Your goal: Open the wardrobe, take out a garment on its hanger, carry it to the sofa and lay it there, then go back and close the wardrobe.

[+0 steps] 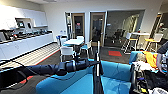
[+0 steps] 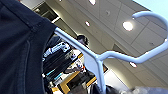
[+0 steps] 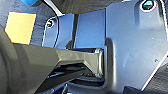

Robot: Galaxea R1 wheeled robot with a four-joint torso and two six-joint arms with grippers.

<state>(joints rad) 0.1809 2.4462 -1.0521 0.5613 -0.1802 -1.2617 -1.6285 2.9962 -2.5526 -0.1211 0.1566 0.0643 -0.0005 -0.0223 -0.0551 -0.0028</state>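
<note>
My left arm reaches in from the left, and the left gripper (image 1: 95, 63) is shut on the white hanger (image 1: 98, 50), holding it up over the blue sofa (image 1: 115, 72). The black garment (image 1: 96, 80) hangs edge-on from it, down toward the seat. In the left wrist view the hanger (image 2: 100, 58) shows close up, with its curved hook and the black garment (image 2: 17, 50) draped over one shoulder. The right wrist view has the robot's dark plate and bar over dark fabric.
A person (image 1: 162, 60) with a control rig stands at the right beside the sofa's far end, where an orange cloth (image 1: 151, 58) lies. Behind the sofa are a white table (image 1: 73, 41) with white chairs, a kitchen counter (image 1: 22, 45) along the left wall and high tables at back right.
</note>
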